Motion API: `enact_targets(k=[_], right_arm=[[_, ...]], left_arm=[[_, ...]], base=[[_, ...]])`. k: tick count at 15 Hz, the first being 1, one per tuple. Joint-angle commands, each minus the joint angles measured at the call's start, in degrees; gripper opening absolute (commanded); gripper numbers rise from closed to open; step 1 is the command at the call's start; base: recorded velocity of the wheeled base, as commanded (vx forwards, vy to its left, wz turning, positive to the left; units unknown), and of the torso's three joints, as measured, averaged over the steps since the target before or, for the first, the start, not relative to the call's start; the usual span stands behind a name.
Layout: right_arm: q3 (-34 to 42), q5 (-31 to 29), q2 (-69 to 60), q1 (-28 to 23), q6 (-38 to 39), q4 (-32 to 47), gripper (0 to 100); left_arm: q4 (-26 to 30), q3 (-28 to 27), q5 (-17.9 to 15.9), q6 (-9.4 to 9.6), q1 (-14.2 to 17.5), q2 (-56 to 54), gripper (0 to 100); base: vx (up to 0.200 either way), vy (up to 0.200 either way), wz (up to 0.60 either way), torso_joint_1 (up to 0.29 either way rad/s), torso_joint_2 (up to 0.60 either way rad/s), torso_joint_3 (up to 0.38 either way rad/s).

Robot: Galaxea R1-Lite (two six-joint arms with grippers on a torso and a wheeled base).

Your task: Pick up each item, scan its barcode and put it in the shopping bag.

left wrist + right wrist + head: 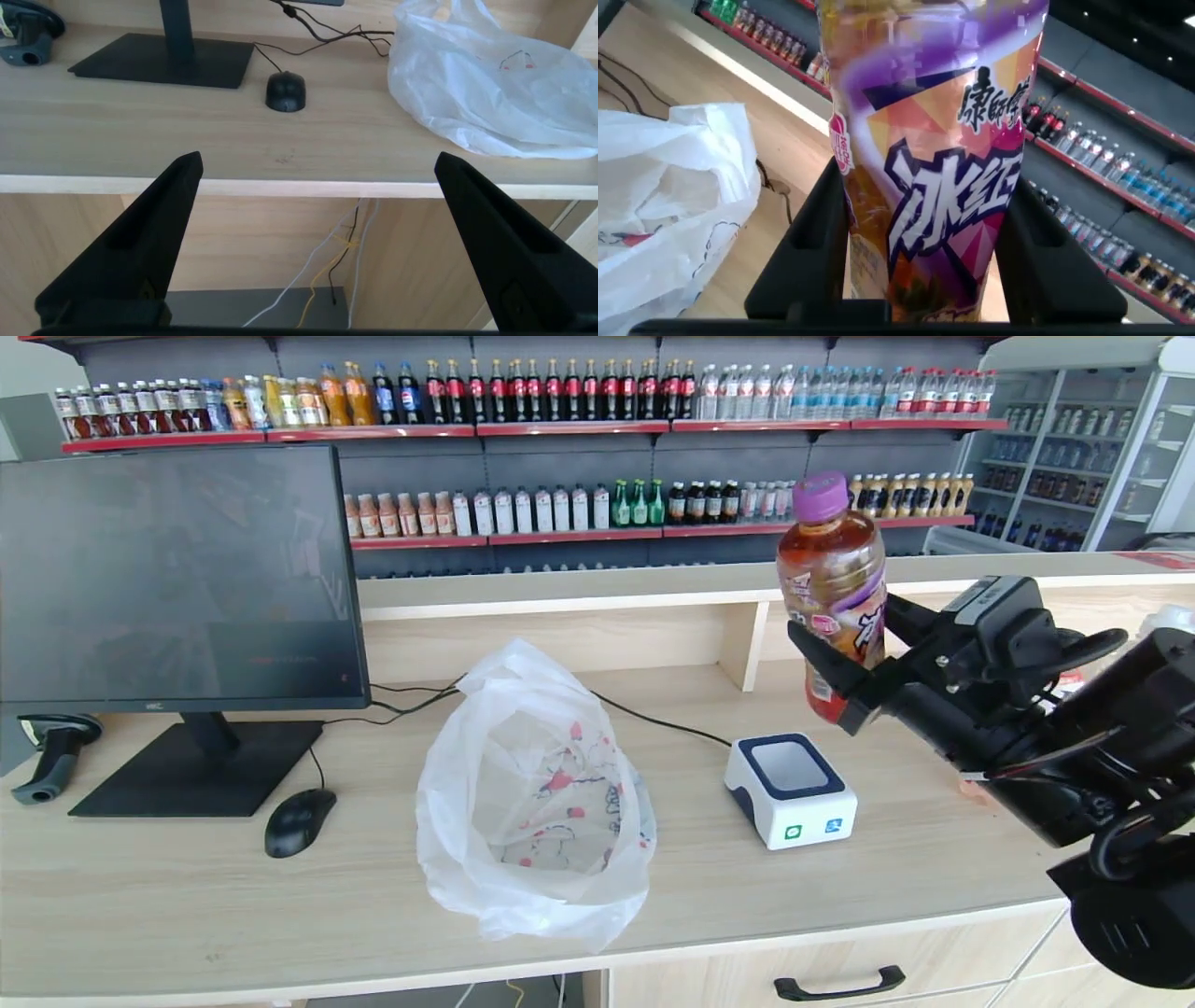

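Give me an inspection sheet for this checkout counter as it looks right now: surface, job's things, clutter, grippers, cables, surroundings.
Surface: light wooden counter, no spills seen.
Job's things: purple-capped bottle held upright in the air, above and behind the white barcode scanner; shopping bag slumped on the counter left of that scanner.
Clutter: monitor, mouse and handheld scanner at the left end.
Grippers: right gripper shut on the bottle; left gripper open and empty, in front of the counter's edge.
Cables: black cable runs from the barcode scanner behind the bag; loose wires hang under the counter.
Surroundings: shelves of drinks behind.
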Motion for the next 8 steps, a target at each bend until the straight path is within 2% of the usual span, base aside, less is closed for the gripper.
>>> enact_targets(k=[1, 6, 8], right_arm=[[0.0, 1.7, 1.7, -2.2, -2.1, 0.0, 0], [-0.9, 11.9, 7.6, -4.7, -13.9, 0.0, 0], [-1.2, 13.6, 7.6, -5.4, -16.4, 0.0, 0]], left_arm=[[0.0, 0.0, 0.0, -0.01, 0.0, 0.0, 100], [0.0, 0.0, 0.0, -0.01, 0.0, 0.0, 100], [0.0, 0.0, 0.0, -0.01, 0.0, 0.0, 100]], base=[[0.000, 0.000, 0.00, 0.000, 0.00, 0.000], [0.000, 0.000, 0.00, 0.000, 0.00, 0.000], [0.000, 0.000, 0.00, 0.000, 0.00, 0.000]])
